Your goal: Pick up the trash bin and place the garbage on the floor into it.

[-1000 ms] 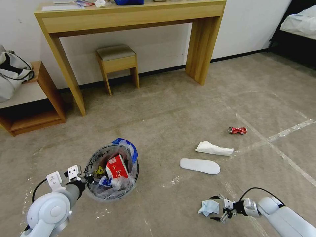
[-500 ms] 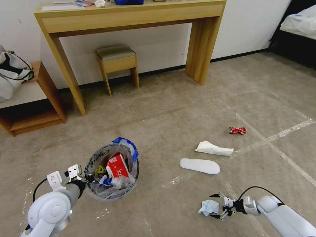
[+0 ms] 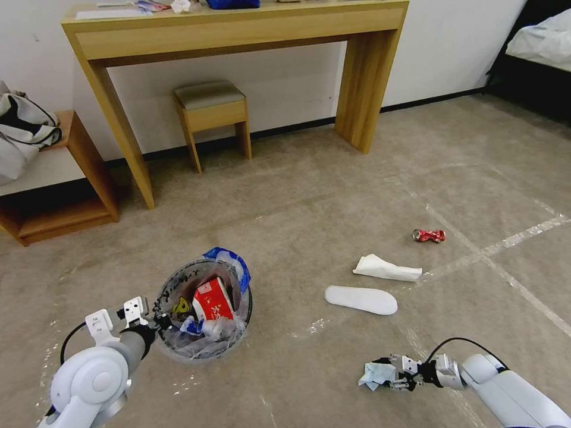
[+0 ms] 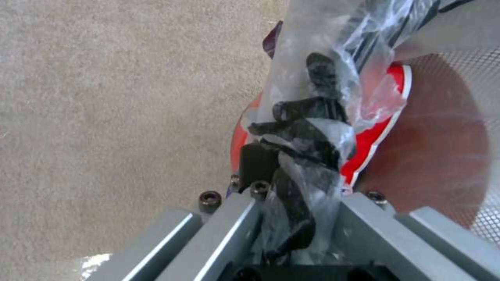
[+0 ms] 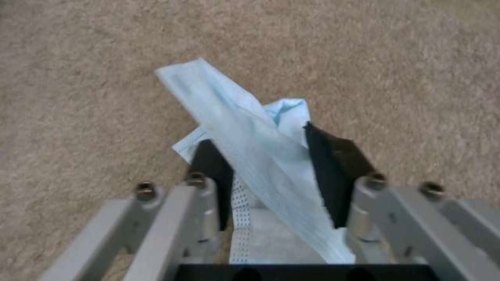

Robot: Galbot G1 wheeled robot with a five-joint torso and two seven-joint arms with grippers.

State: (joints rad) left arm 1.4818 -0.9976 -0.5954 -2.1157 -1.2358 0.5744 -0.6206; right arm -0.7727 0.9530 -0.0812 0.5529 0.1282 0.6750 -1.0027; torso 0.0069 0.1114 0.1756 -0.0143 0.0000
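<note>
Gripping the blue mask point(image 5: 250, 144), the right end effector point(image 3: 397, 377) pinches closed; left end effector point(image 3: 156, 319) clamps the trash bin point(image 3: 205, 351) rim.

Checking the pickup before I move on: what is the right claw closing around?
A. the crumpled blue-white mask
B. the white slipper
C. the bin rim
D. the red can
A: the right claw has its fingers on both sides of the crumpled blue-white mask on the floor.

Materials near the trash bin point(image 3: 202, 348)

Crinkly glossy plastic is lining it; matt short-pile carpet point(image 3: 333, 196) is lying beneath; wooden desk point(image 3: 238, 30) beyond.
</note>
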